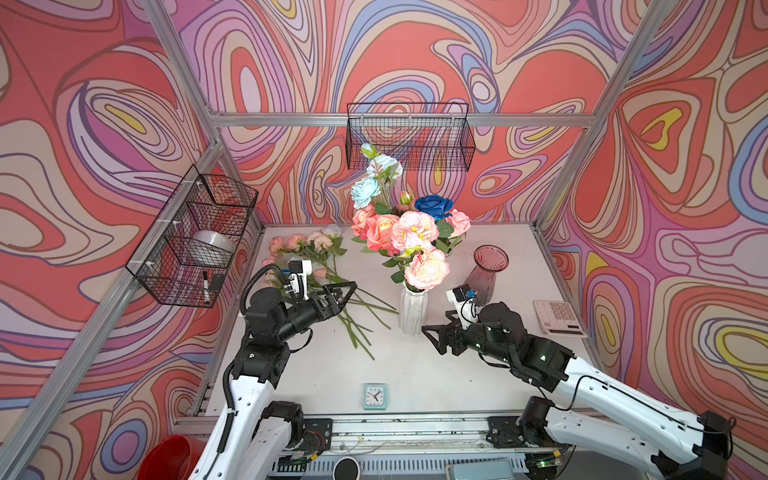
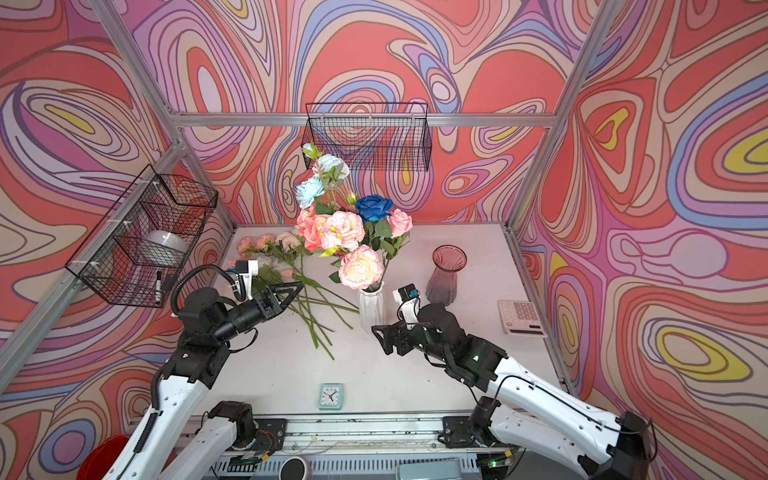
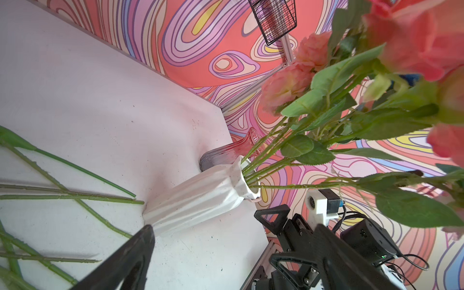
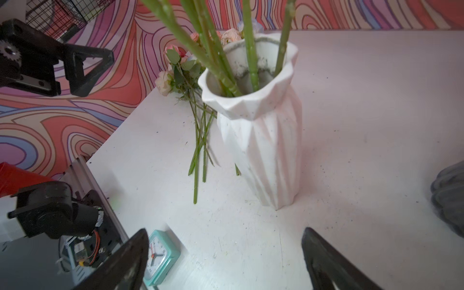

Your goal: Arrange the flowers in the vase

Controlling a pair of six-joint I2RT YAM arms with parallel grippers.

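— So, how did we stand?
— Our right gripper point(image 1: 432, 338) and left gripper point(image 1: 347, 296) both gaped empty, flanking the white vase point(image 1: 412, 311).
— And the flowers point(image 1: 409, 237)?
— Most stood in it; loose flowers point(image 1: 316, 243) lay beyond, left. We judged them light, springy: take the bare stems point(image 4: 196, 175)

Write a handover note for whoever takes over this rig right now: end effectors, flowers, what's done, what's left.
Left end effector: open, empty, over the loose flowers lying on the table left of the white vase.
Right end effector: open, empty, near the white vase's mouth.
Done: a bunch of flowers stands in the white vase.
Left to do: move the loose flowers in.
The pink glass vase stands empty.
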